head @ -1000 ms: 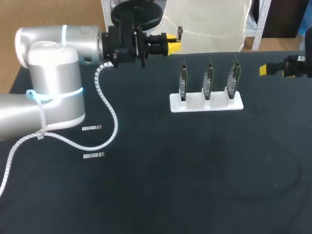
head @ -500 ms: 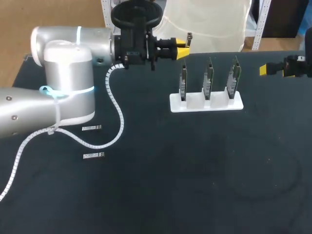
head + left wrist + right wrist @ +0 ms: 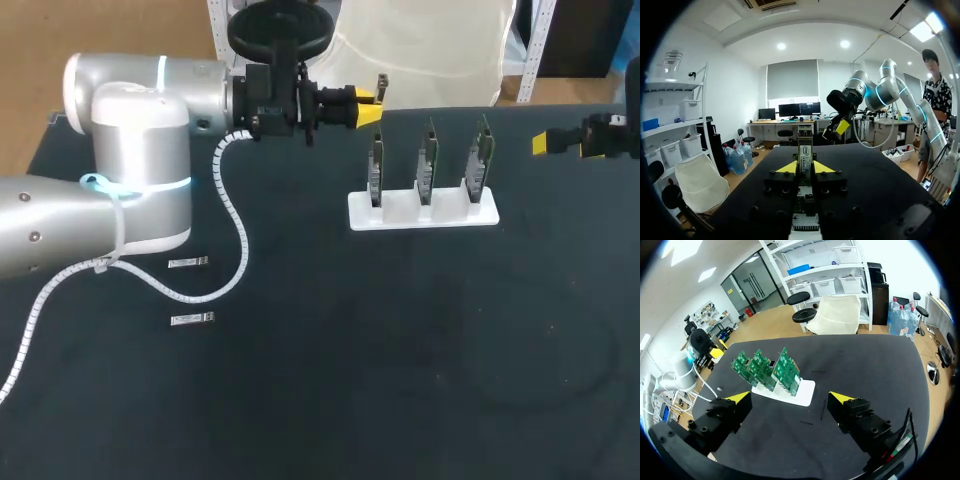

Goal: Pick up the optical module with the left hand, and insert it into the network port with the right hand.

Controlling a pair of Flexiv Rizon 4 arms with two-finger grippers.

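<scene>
The left gripper [image 3: 365, 103] is clamped on the optical module [image 3: 381, 86] and holds it in the air over the far edge of the table [image 3: 400, 380], near the white holder [image 3: 422, 212] with three green circuit boards [image 3: 427, 160]. In the left wrist view, the module [image 3: 805, 155] sits between the two yellow tips and sticks out ahead of them. The right gripper [image 3: 791, 399] is well apart at the right side, its fingers wide apart and empty.

The main risk is probably the handover. The module is thin and only its free end is offered, so if the right fingers close off-centre, or the left ones let go too early, it may drop or twist. A twisted module would likely jam at the network port, which is too small to make out here, or push a board over in the holder.
</scene>
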